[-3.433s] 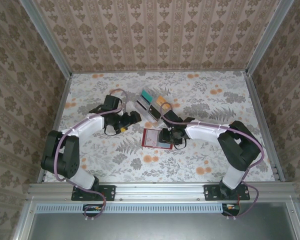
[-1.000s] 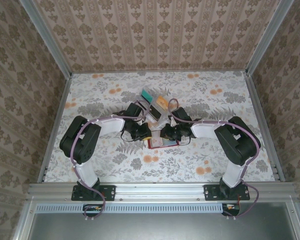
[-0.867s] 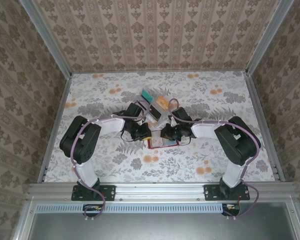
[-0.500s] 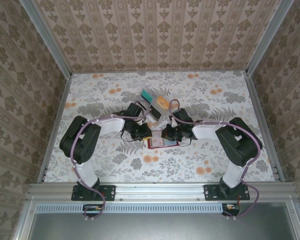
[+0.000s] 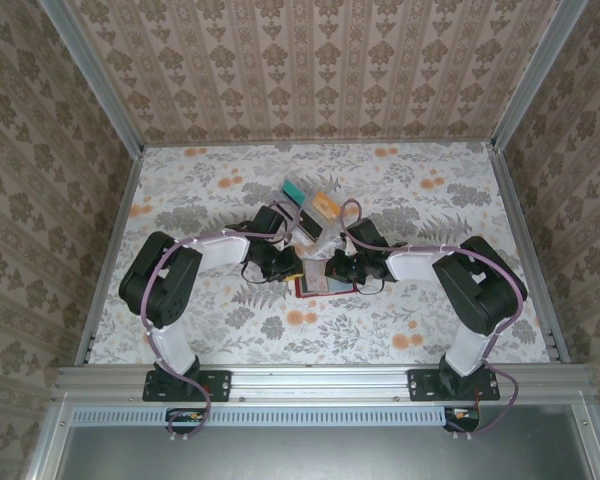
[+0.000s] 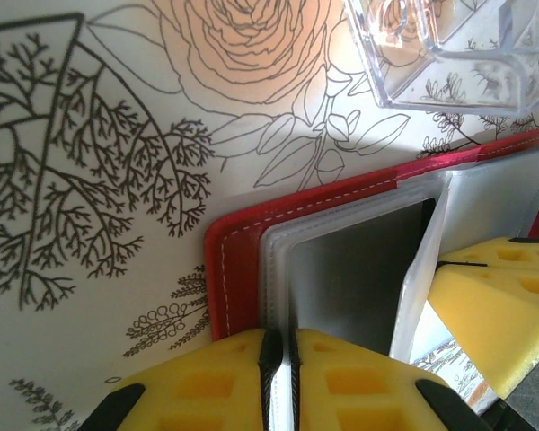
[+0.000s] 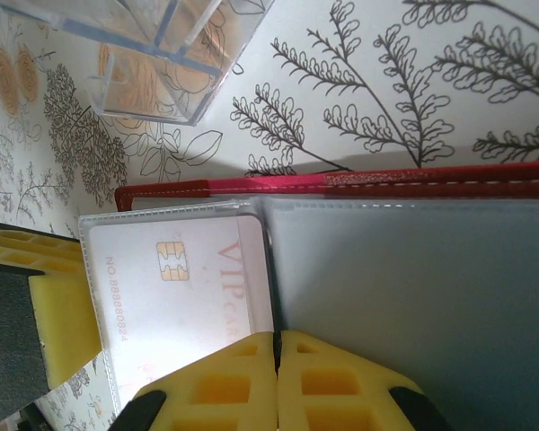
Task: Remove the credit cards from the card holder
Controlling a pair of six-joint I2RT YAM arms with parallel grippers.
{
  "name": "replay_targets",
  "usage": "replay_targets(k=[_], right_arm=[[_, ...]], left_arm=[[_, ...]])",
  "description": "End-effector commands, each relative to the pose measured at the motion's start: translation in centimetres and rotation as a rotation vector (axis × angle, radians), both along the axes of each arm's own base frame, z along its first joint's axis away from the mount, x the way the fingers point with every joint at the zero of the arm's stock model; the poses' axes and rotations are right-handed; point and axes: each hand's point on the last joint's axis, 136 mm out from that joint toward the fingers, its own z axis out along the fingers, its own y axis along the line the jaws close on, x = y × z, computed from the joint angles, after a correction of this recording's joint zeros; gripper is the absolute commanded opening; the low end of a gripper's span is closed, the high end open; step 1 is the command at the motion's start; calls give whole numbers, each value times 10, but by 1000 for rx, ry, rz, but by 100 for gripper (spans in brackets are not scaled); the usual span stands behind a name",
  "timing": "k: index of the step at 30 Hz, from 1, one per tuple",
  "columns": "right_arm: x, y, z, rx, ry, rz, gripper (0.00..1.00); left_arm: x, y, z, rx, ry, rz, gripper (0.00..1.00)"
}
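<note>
Red holder (image 5: 326, 286) lies on the table (image 5: 200, 190) just before the rack (image 5: 305, 213), seen from the top. The left gripper (image 5: 293, 266) has come in from the left over the last few seconds and now meets the right gripper (image 5: 332, 268) over it. No card is out yet, so extraction is judged to be only starting.

Left wrist: the pads are pressed together on a clear sleeve leaf raised off the red cover. The sleeve contents are unreadable.

Right wrist: the pads are together at the right edge of the pocket holding a pale card (image 7: 175, 287). Whether they pinch card or only sleeve cannot be told.
</note>
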Motion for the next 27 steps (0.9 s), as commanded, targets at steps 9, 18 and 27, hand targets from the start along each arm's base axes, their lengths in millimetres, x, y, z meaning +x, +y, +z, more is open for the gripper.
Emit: replay_targets(k=[9,18,27], right_arm=[[0,2,13,36,-35,8,12],[-2,6,13,65,-25,22,21],[-1,12,9,87,-7,30,22]], left_arm=[[4,13,36,28,-87,3,13],[2,-6,25,-31,-54,-32,11],[-2,-7,8,-24,-20,-36,8]])
